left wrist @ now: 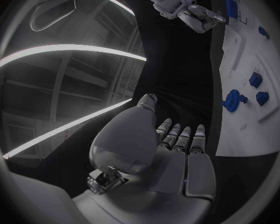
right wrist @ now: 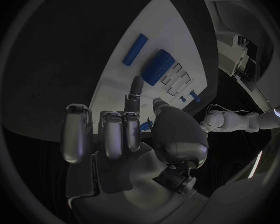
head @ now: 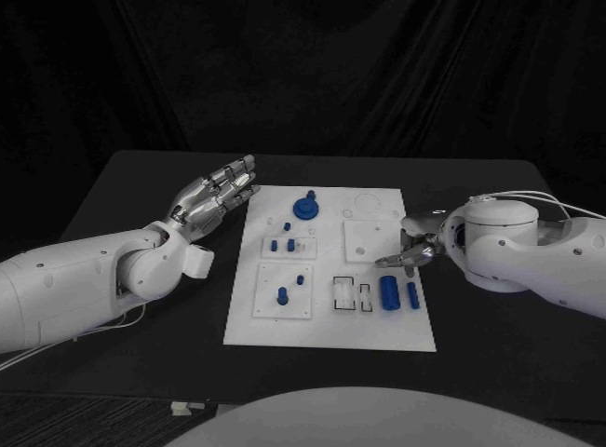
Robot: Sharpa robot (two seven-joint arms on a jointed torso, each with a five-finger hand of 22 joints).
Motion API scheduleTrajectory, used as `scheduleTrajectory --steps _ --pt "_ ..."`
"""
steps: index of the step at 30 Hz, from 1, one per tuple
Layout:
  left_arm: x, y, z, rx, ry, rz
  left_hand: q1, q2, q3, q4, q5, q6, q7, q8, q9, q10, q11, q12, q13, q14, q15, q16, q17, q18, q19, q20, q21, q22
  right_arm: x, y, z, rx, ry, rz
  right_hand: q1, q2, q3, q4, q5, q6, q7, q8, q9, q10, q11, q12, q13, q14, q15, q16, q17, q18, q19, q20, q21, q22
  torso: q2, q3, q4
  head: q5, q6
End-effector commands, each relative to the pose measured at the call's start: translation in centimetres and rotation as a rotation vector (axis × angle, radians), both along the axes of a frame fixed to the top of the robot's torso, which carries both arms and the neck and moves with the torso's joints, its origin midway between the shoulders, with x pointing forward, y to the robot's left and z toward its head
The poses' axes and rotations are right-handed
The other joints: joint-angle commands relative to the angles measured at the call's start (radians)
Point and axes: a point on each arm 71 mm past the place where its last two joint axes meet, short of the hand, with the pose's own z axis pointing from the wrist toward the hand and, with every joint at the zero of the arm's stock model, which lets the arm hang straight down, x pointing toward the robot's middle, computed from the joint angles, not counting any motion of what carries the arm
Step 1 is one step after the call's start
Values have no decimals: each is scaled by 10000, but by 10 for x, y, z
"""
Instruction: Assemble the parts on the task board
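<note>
Parts [head: 387, 297] loose on the task board [head: 383, 335], two blue cylinders just beside empty slots; right hand [head: 408, 249] half-curled, holding nothing, poised near them for picking; left hand [head: 220, 198] flat, empty, parked beside the board.

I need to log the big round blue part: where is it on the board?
In the head view the big round blue part stands near the far edge of the task board, left of centre, nearest the left hand, which holds nothing.

- Left arm [head: 61, 284]: white, rounded shells.
- Right arm [head: 545, 253]: white, thin white cables at its wrist.
- Left hand [head: 216, 197], right hand [head: 412, 247]: silver, jointed metal.
</note>
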Motion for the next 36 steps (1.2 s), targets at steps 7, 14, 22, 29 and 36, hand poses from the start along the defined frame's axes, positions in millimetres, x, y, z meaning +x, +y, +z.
scheduleTrajectory --steps 7,14,22,29,36 --pt "0 -1 1 -174 -109 -78 53 32 35 -43 51 -38 -70 36 4 7 95 50 14 -20 38 50 13 -122 -6 28 18 19 -5 -2 -11 -9 440 -280 136 -134 -90 32 -28 -367 139 -416 -86 1045 138 24 2630 1048 95 25 2630 -106 428 61 -15 2152 -6 -2 -6 34 -2" --pt "0 -1 0 -144 -75 -76 56 31 43 -50 52 -44 -76 34 3 8 115 53 14 -20 38 52 14 -122 -4 28 19 22 -6 -1 -14 92 505 -291 148 -175 -103 32 -25 -533 220 -637 -139 1045 209 24 2630 1048 153 25 2630 -94 402 112 -68 2135 -6 -1 2 2 -2" --pt "0 -1 -1 -116 8 -128 59 28 51 -60 52 -59 -86 30 0 9 142 63 15 -19 41 56 15 -122 -3 31 20 23 -8 0 -16 96 630 -211 33 -691 -88 66 35 -695 333 -941 -175 1045 319 24 2630 1048 251 25 2630 -85 387 212 -113 2123 -1 -1 -2 -6 -2" --pt "0 -1 -1 -110 69 -181 60 26 60 -69 53 -79 -98 25 -2 8 168 62 14 -20 49 54 14 -125 -3 35 20 22 -10 1 -19 84 801 -171 5 -902 -38 71 23 -708 348 -982 -127 1045 333 24 2630 1048 265 25 2630 -78 378 232 -142 2114 -1 -2 0 2 -2" --pt "0 -1 -2 -88 128 -208 60 26 60 -69 53 -79 -98 25 -2 8 168 62 14 -20 49 54 14 -125 -3 35 20 22 -12 2 -24 133 960 -122 -155 -1223 -167 87 6 -618 312 -853 245 1045 314 24 2630 1048 257 25 2630 -79 388 237 -137 2119 0 -1 -1 27 -2"
